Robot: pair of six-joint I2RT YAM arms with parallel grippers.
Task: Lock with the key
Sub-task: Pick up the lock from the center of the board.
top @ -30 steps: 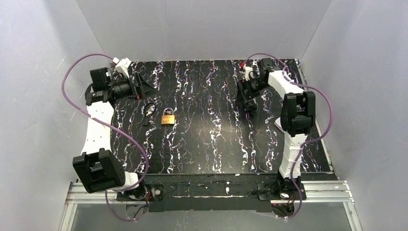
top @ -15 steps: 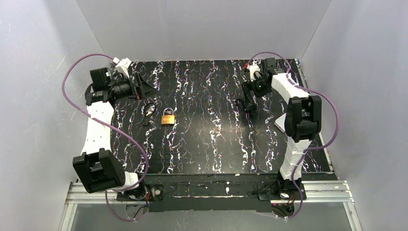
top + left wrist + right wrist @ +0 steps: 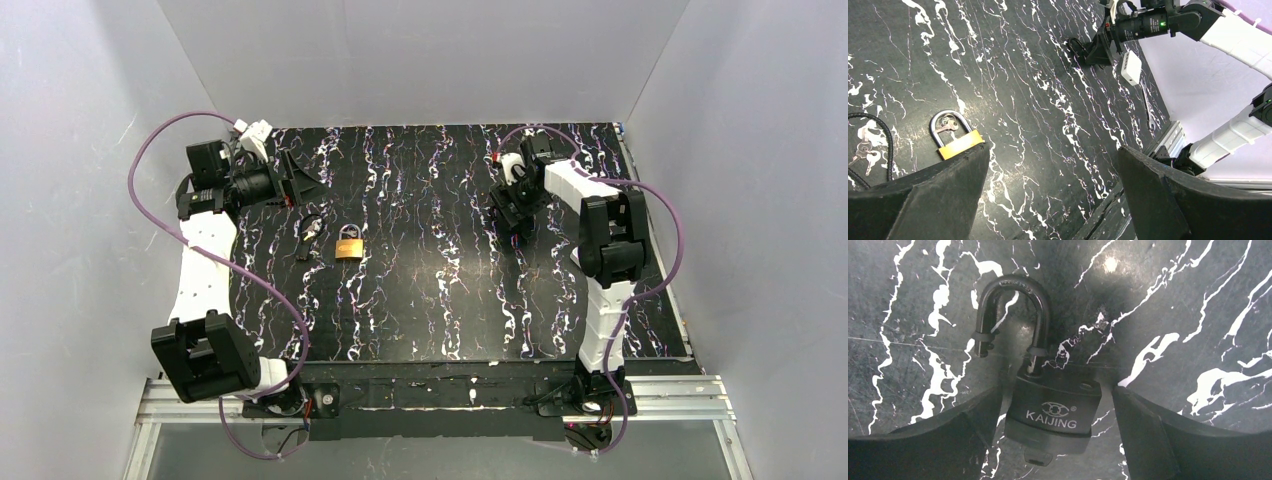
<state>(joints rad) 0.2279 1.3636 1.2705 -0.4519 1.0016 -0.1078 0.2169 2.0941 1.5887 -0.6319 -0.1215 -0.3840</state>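
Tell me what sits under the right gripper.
A black padlock, shackle open, lies on the table between the fingers of the right gripper. A dark stub pokes from its base; whether it is a key is unclear.

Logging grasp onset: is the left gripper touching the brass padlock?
Apart. The top view shows bare table between the left gripper and the brass padlock; in the wrist view a finger merely overlaps the padlock's body.

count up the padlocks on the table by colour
brass padlock: 1
black padlock: 1
total: 2
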